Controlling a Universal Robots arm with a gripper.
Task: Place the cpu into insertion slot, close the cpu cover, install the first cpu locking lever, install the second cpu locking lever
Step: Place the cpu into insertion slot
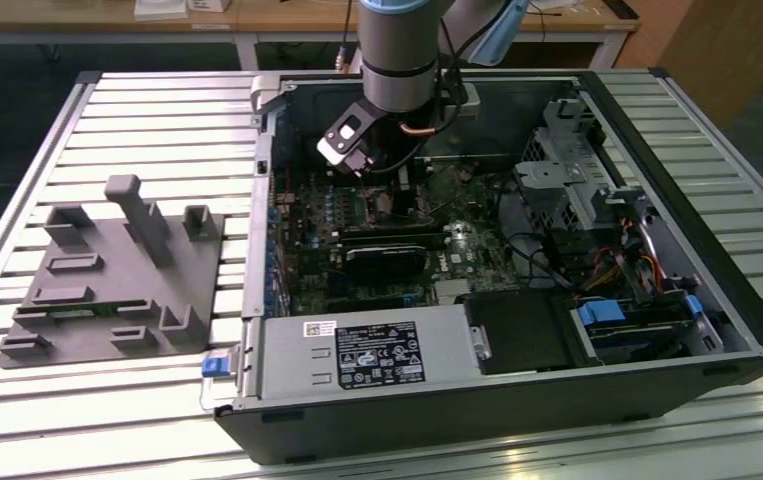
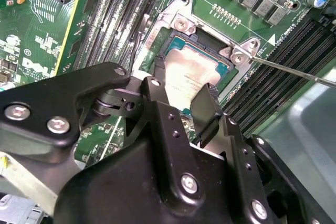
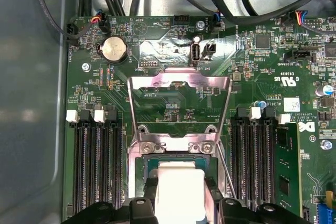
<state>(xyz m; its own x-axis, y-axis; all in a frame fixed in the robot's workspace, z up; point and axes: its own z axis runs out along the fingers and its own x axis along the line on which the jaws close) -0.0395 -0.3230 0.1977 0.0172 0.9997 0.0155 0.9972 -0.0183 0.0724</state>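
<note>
Second wrist view is showing the gripper (image 2: 181,98) pinching the cpu (image 2: 195,69) by opposite edges, right over the insertion slot (image 2: 176,43), while the cpu cover (image 3: 178,81), in the first wrist view, is lying open just beyond its fingertips.

On the bench (image 1: 154,110), a case (image 1: 488,400) lies open toward the exterior view's right, with a fixture (image 1: 114,290) just beside it on the left. The arm (image 1: 401,50) comes down from the far side into the case's far half. A power supply (image 1: 354,355) sits along the near wall, and drive bays (image 1: 568,180) along the right. On the board (image 3: 173,103), the cpu (image 2: 191,69) lies in the slot (image 3: 147,163), the pincer (image 3: 180,190) touching its two opposite sides. The cover (image 3: 178,80) stands swung open beyond the slot, away from the pincer. Memory slots (image 3: 97,166) flank the slot on both sides.
</note>
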